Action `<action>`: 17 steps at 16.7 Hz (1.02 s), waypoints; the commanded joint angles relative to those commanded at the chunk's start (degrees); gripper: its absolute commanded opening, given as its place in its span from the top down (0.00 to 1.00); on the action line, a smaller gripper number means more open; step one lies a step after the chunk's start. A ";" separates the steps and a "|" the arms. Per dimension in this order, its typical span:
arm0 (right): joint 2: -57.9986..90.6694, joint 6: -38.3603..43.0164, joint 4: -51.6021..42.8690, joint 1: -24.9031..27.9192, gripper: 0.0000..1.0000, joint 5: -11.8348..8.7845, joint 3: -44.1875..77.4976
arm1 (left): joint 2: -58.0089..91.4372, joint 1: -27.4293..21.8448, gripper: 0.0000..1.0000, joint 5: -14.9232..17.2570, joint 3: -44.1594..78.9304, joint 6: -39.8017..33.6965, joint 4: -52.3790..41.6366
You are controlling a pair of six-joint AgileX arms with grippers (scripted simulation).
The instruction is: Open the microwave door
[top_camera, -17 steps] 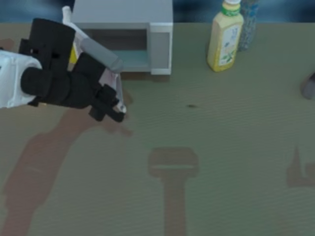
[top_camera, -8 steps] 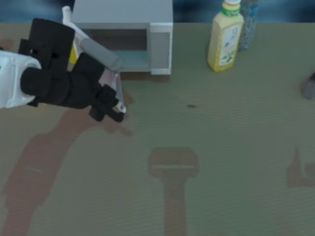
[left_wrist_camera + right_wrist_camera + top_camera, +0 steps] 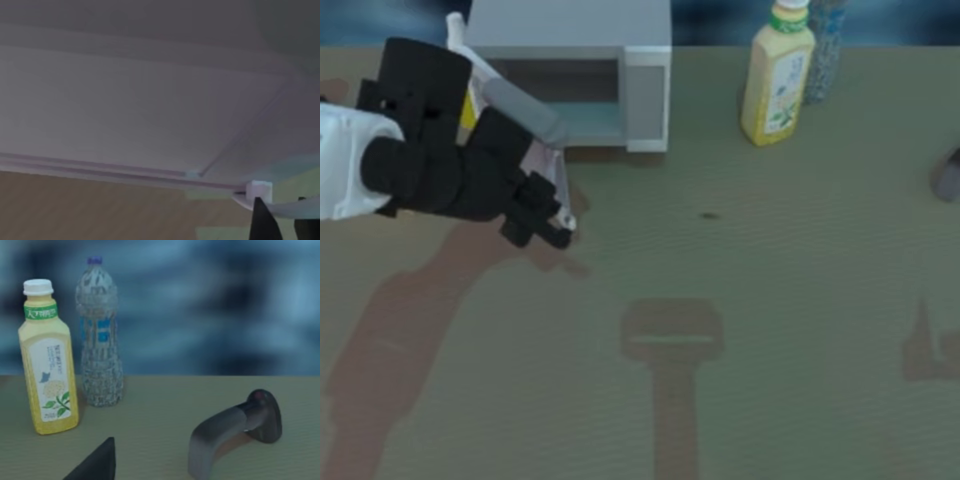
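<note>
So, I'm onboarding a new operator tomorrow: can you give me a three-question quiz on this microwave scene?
1. True or false: the microwave cavity is exposed.
2. Which arm is working at the microwave door? A) left B) right C) both
3. Fill in: right of the microwave stand a yellow juice bottle and a clear ____ bottle.

Key: 1 true, the door is swung out toward the table's left. 2 A, the left gripper is at the door's outer edge; the right arm sits parked at the table's right edge. 3 water.
</note>
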 joint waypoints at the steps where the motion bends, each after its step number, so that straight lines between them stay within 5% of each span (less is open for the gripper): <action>1: 0.00 0.00 0.00 0.00 0.00 0.00 0.00 | 0.00 0.26 1.00 0.30 -0.06 0.53 -0.24; 17: 0.00 0.00 0.00 0.00 0.00 0.00 0.00 | -0.49 2.35 1.00 2.80 -0.08 4.79 -1.66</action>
